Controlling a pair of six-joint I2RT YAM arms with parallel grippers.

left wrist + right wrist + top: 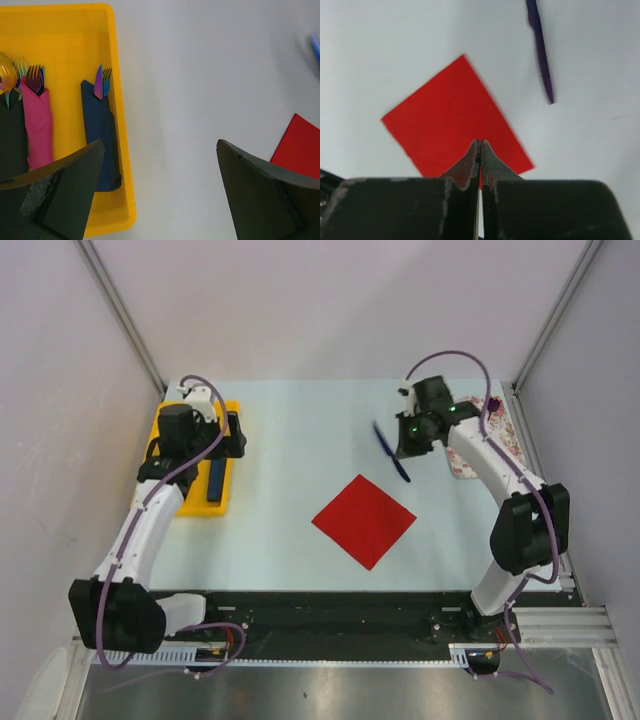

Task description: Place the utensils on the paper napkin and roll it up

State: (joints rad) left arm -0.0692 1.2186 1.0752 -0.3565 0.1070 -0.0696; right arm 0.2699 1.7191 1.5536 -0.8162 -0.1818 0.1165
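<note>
The red paper napkin (365,520) lies flat as a diamond in the middle of the table. It also shows in the right wrist view (450,115) and at the edge of the left wrist view (300,145). A slim dark blue/purple utensil (392,452) is just beyond its far right side, blurred in the right wrist view (540,50). My right gripper (403,443) is above that spot, its jaws (480,142) shut with nothing seen between them. My left gripper (235,435) is open and empty (160,150) over the tray's right rim.
A yellow tray (200,508) at the left holds rolled napkins with cutlery: a pink roll (39,120), a dark blue roll (102,135) and a black one partly hidden by my finger. A white flowered sheet (503,435) lies at the far right.
</note>
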